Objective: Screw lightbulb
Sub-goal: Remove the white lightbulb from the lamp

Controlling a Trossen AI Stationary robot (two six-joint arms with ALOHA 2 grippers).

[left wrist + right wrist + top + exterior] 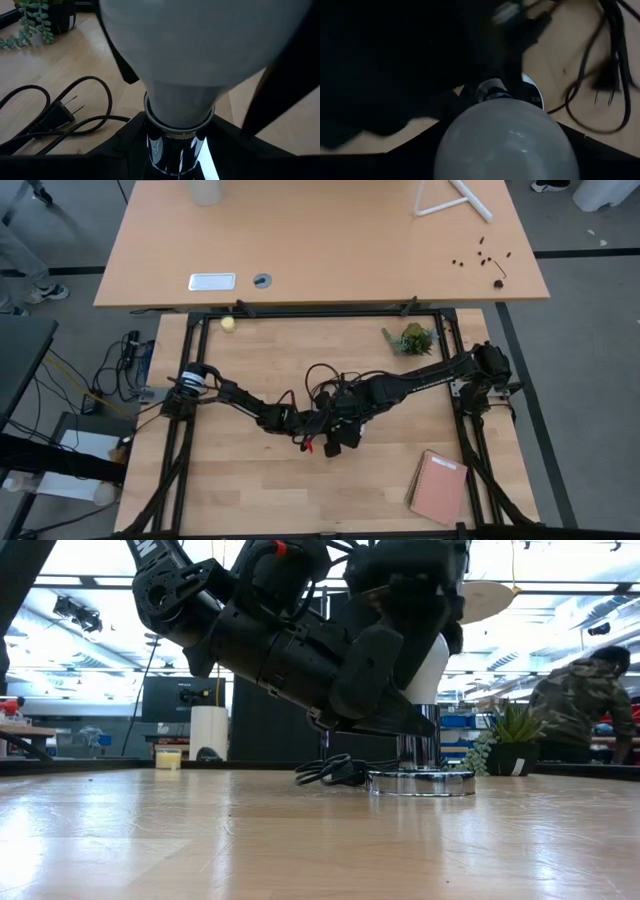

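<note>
White, pear-shaped lightbulb (pixel 200 50) stands upright in the round chrome socket base (pixel 420 781); I see left end effector (pixel 170 150) gripping the socket's neck, right end effector (pixel 505 165) straddling the bulb, grip unclear.

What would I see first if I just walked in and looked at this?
The two dark robot arms meeting in the middle of the wooden table, both bent over a white lightbulb that stands upright in a shiny silver socket with a black cord curled beside it. The left gripper is at the socket stem under the bulb, and the right gripper is around the bulb's round top. A little green plant sits near the table's far edge.
</note>
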